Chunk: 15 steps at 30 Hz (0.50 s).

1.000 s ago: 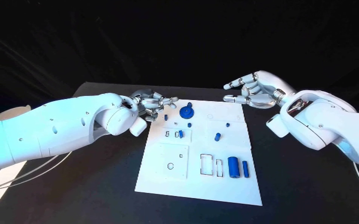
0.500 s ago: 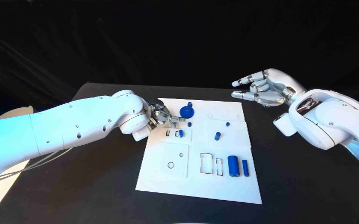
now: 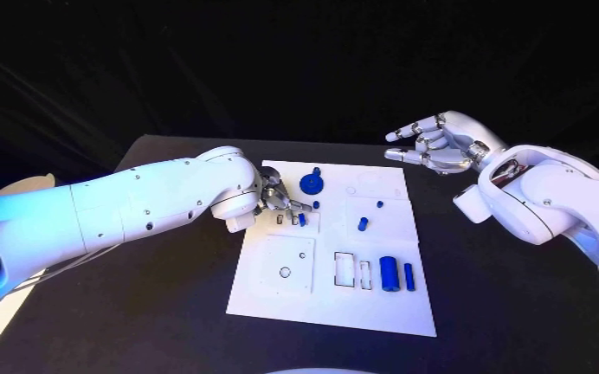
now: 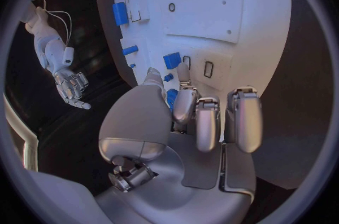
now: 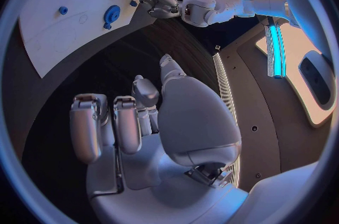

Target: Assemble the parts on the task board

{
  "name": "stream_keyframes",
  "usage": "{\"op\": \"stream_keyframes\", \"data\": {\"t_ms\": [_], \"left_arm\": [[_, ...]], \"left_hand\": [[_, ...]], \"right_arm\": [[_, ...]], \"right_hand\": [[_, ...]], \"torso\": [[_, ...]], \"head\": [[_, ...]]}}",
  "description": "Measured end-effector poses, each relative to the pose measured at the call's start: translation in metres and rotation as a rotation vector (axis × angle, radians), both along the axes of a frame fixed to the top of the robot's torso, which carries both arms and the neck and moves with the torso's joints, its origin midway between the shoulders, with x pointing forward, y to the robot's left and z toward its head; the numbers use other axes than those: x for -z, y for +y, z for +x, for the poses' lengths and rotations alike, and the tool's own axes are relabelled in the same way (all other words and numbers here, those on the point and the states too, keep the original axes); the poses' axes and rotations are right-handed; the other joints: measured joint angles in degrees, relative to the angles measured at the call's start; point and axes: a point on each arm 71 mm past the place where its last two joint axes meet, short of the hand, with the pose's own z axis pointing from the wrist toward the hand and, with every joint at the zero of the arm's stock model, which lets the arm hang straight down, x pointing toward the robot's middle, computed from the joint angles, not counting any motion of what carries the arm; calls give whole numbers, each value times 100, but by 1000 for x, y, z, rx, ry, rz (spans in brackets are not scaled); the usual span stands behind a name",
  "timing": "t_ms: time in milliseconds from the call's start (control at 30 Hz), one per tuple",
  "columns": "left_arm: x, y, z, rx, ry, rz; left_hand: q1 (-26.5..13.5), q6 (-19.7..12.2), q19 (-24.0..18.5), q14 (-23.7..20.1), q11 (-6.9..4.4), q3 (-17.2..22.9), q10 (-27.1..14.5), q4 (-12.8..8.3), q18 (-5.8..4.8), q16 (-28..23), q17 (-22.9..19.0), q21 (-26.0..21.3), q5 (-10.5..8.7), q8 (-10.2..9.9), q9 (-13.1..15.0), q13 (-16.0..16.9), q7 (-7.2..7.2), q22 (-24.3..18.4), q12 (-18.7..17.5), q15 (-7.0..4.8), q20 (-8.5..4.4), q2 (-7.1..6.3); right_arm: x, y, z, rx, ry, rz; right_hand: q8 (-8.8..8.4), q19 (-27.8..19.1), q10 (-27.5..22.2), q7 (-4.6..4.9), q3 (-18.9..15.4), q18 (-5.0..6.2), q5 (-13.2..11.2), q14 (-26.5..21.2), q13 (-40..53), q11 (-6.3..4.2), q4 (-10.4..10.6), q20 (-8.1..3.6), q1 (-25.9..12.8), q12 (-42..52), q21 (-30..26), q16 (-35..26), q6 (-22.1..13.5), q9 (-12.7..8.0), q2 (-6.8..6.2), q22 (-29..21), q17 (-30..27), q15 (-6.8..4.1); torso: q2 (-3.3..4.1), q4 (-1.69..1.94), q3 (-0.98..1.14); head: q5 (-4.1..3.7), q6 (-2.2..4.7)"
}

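The left robot hand [image 3: 277, 202] hangs over the white board [image 3: 327, 296] on the desk, fingertips at a small blue part [image 3: 302, 219]; whether it grips is unclear. The right robot hand [image 3: 431, 147] hovers open beside. Pinch squarely, lift straight.

I see a black table [image 3: 150, 305] under the work area, set against a black backdrop [image 3: 299, 45]. At the table's left edge, thin pale cables [image 3: 50, 277] trail past a pale surface [image 3: 13, 292].

Left hand [image 3: 277, 201] reached the task board [image 3: 327, 300] (fingers down).
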Motion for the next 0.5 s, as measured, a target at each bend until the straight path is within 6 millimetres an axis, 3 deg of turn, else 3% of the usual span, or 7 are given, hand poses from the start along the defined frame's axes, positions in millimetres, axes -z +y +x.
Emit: {"op": "stream_keyframes", "data": {"t_ms": [500], "left_arm": [[1, -12, 2, 54, 13, 55]], "left_hand": [[55, -84, 0, 0, 0, 0, 0, 0, 0, 0, -1, 0, 0, 28, 112, -20, 0, -1, 0, 0, 0, 55]], "right_arm": [[2, 1, 2, 9, 4, -5]], "right_hand": [[0, 0, 0, 0, -24, 0, 23, 0, -26, 0, 24, 0, 0, -25, 0, -23, 0, -1, 0, -1, -1, 0]], "torso": [[4, 0, -2]], "head": [[7, -43]]}}
